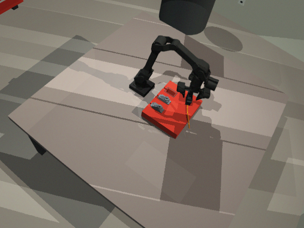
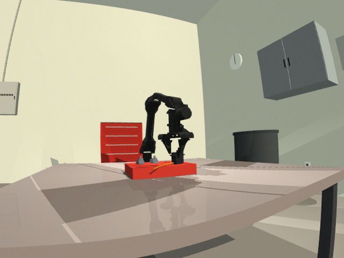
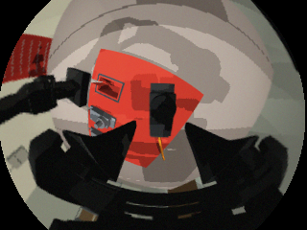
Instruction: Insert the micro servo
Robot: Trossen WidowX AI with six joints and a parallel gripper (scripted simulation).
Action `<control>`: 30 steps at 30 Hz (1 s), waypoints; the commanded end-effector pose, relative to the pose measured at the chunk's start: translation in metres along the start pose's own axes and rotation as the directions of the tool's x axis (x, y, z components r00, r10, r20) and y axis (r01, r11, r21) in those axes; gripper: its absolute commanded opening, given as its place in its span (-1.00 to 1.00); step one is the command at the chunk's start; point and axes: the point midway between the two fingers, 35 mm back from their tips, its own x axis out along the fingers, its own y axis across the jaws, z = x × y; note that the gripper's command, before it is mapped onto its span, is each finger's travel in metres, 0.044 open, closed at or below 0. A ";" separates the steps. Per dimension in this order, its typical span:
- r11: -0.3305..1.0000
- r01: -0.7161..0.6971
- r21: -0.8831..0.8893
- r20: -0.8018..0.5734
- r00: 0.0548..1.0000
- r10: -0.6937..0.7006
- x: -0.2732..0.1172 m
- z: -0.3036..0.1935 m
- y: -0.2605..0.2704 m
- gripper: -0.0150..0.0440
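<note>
The loose black micro servo [image 1: 188, 99] [image 2: 177, 158] [image 3: 161, 110] stands upright on the red deck [image 1: 169, 118] [image 2: 166, 170] [image 3: 192, 96] near its far right corner. Its orange cable [image 1: 187, 115] [image 2: 160, 165] [image 3: 162, 152] trails across the deck and over the front edge. My gripper [image 1: 192, 94] [image 2: 174, 151] [image 3: 160, 125] is open, points down and straddles the servo's top, with a finger on each side. I cannot tell if either finger touches it. The marked empty pocket [image 1: 169, 93] [image 3: 122, 92] lies to the left of the servo, at the deck's back edge.
Two grey servos [image 1: 164, 99] [image 1: 156, 107] [image 2: 140, 160] [image 2: 153, 159] sit mounted in the deck in front of the pocket. The arm's base [image 1: 141, 85] stands just left of the deck. A dark bin [image 1: 186, 14] [image 2: 255, 147] and a red cabinet [image 2: 120, 141] stand beyond the table.
</note>
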 end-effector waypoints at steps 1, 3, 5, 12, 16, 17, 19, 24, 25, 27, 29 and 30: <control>1.000 -0.003 0.004 -0.003 1.000 0.003 0.001 0.000 0.001 0.38; 1.000 -0.003 0.004 -0.003 1.000 0.003 0.001 0.000 0.001 0.20; 1.000 -0.003 0.004 -0.003 1.000 0.003 0.001 0.000 0.001 0.02; 1.000 -0.003 0.004 -0.003 1.000 0.003 0.001 0.000 0.001 -0.27; 1.000 -0.002 0.004 -0.003 1.000 0.002 -0.006 0.000 0.000 -0.49; 1.000 -0.002 0.004 -0.003 1.000 0.002 -0.009 0.000 0.000 -0.49; 1.000 -0.003 0.004 -0.003 1.000 0.003 -0.016 0.000 0.001 -0.49; 1.000 -0.003 0.004 -0.003 1.000 0.003 -0.029 0.001 0.006 -0.49; 1.000 -0.003 0.004 -0.003 1.000 0.003 -0.028 0.001 0.006 -0.49; 1.000 -0.003 0.004 -0.003 1.000 0.003 -0.028 0.001 0.006 -0.49; 1.000 -0.003 0.004 -0.003 1.000 0.003 -0.028 0.001 0.006 -0.49; 1.000 -0.003 0.004 -0.003 1.000 0.003 -0.028 0.001 0.007 -0.49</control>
